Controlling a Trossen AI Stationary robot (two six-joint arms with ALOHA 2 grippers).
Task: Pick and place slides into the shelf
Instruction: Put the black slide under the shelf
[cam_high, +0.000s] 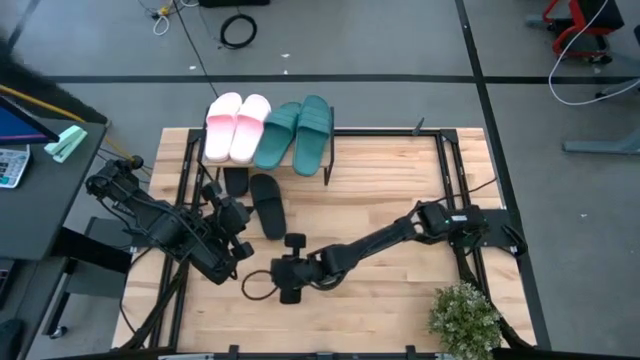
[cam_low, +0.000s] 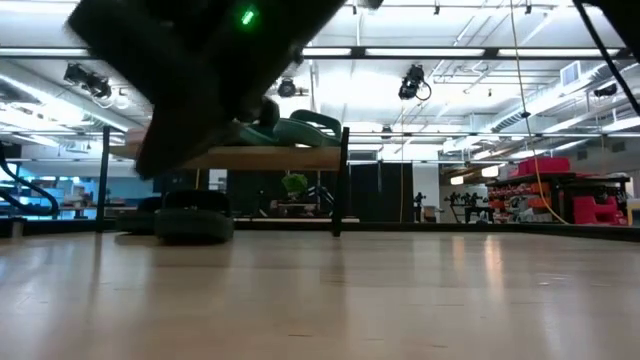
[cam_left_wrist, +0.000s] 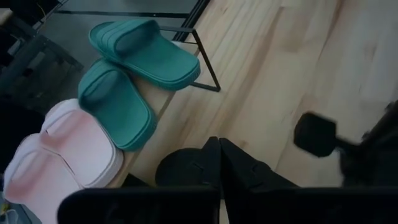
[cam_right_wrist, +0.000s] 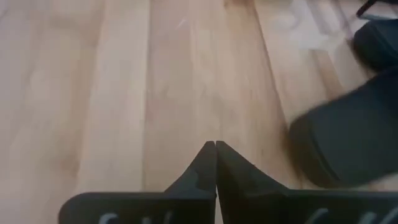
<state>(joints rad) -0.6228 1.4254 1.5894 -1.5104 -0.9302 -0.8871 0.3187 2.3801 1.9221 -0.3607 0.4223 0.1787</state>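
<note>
The shelf (cam_high: 300, 165) stands at the table's far side with a pale pink pair (cam_high: 237, 127) and a teal pair (cam_high: 296, 132) of slides lying sole-down on its plank top (cam_left_wrist: 163, 99). One black slide (cam_high: 267, 205) lies flat on the table in front of the shelf, and another (cam_high: 235, 180) lies partly under it. My left gripper (cam_left_wrist: 219, 149) hovers shut above the black slides, holding nothing. My right gripper (cam_right_wrist: 215, 148) is shut over bare wood, with a black slide (cam_right_wrist: 348, 140) beside it; its fingers hold nothing.
A potted plant (cam_high: 463, 318) stands at the table's near right corner. A dark cable loop (cam_high: 255, 285) lies near my right gripper. Black frame rails (cam_high: 455, 170) run along both sides of the table. Bare wood lies between the shelf and the right rail.
</note>
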